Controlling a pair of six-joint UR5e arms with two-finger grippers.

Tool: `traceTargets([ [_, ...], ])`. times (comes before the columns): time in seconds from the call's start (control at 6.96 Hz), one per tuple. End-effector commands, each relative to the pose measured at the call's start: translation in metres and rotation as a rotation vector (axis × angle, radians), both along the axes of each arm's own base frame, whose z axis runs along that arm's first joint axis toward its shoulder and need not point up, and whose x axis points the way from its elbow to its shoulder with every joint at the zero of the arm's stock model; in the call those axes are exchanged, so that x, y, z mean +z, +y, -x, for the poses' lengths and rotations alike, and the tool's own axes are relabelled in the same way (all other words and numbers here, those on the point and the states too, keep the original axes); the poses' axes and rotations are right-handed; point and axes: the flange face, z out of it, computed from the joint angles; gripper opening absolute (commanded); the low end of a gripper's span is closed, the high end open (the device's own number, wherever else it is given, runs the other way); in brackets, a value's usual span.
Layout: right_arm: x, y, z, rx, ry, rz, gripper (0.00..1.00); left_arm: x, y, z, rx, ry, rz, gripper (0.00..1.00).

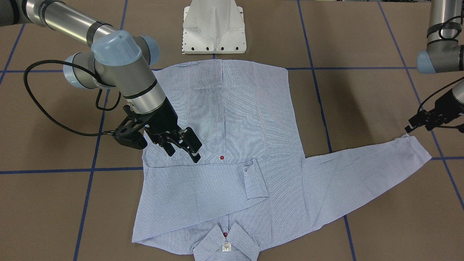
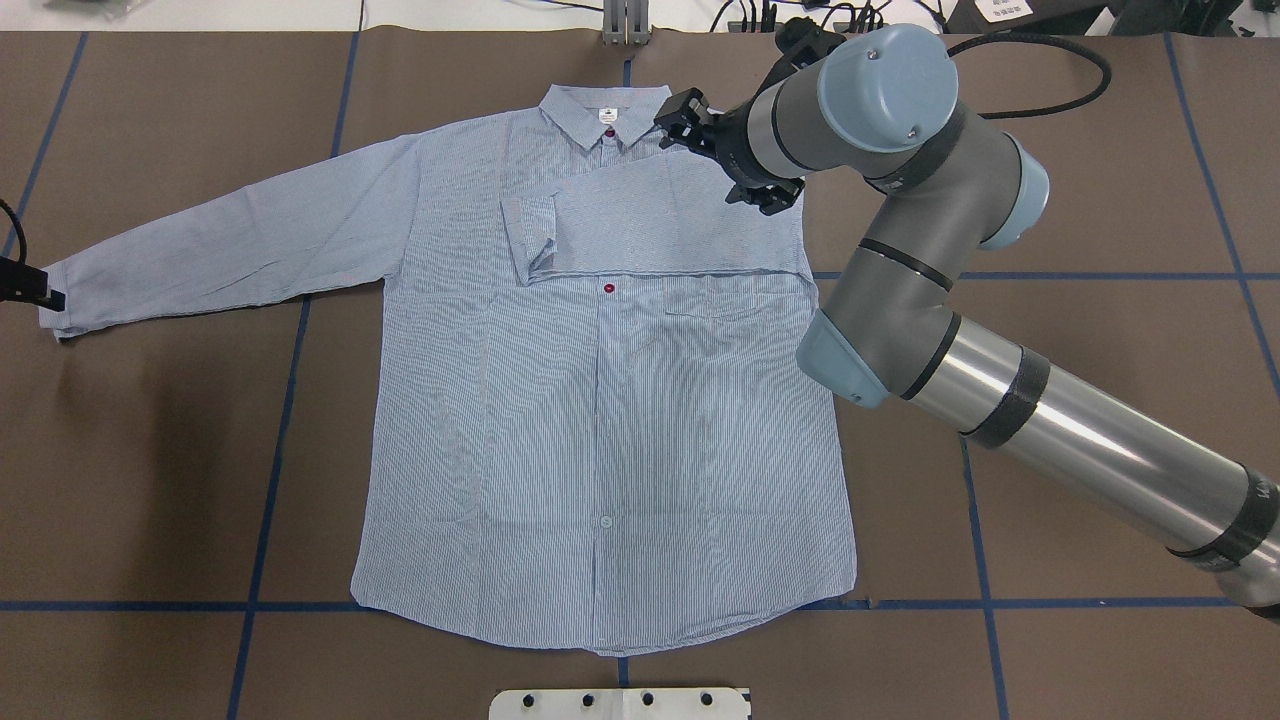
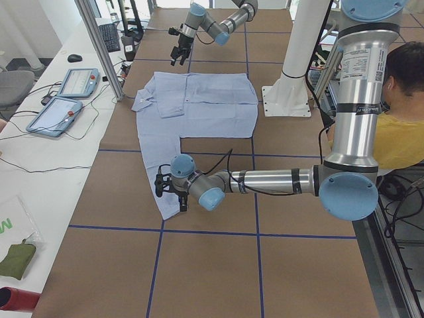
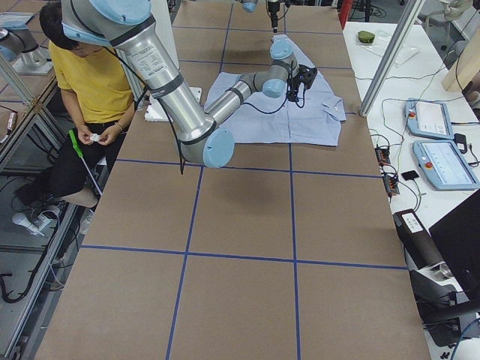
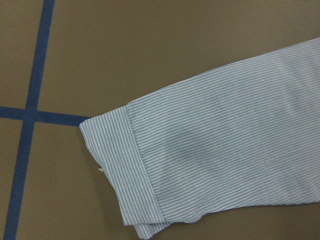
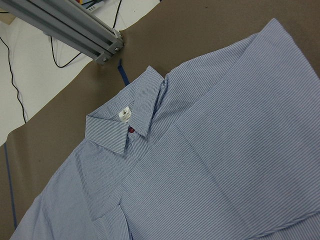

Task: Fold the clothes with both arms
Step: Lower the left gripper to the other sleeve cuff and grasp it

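Note:
The light blue striped shirt [image 2: 600, 420] lies flat and front-up on the brown table, collar [image 6: 120, 130] on the far side from the robot. One sleeve is folded across the chest [image 1: 203, 188]. The other sleeve stretches out sideways, ending in a cuff [image 5: 125, 165]. My right gripper [image 1: 183, 154] hovers open and empty over the shoulder end of the folded sleeve [image 2: 712, 155]. My left gripper [image 1: 417, 126] hangs just above the outstretched cuff [image 2: 50, 295]; its fingers look open and hold no cloth.
The white pedestal base [image 1: 214, 29] stands at the shirt's hem side. Blue tape lines [image 2: 270, 480] grid the table. An aluminium post [image 6: 65, 25] rises beyond the collar. A seated person [image 4: 97, 82] is beside the robot. Tablets [image 3: 66, 99] lie on the side bench.

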Motion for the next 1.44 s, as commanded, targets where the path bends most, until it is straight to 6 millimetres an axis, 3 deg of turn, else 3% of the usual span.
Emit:
traceTargets([
  [0.0,0.0,0.0,0.001,0.001,0.002,0.0,1.0,0.004,-0.001,0.0,-0.019,-0.002,0.02,0.93],
  [0.57,0.005,0.0,0.004,0.002,0.009,0.002,1.0,0.014,-0.012,-0.012,-0.014,-0.001,0.025,0.89],
  [1.29,0.005,0.003,0.007,-0.005,0.009,0.002,1.0,0.029,-0.006,-0.02,0.003,-0.007,0.041,0.79],
])
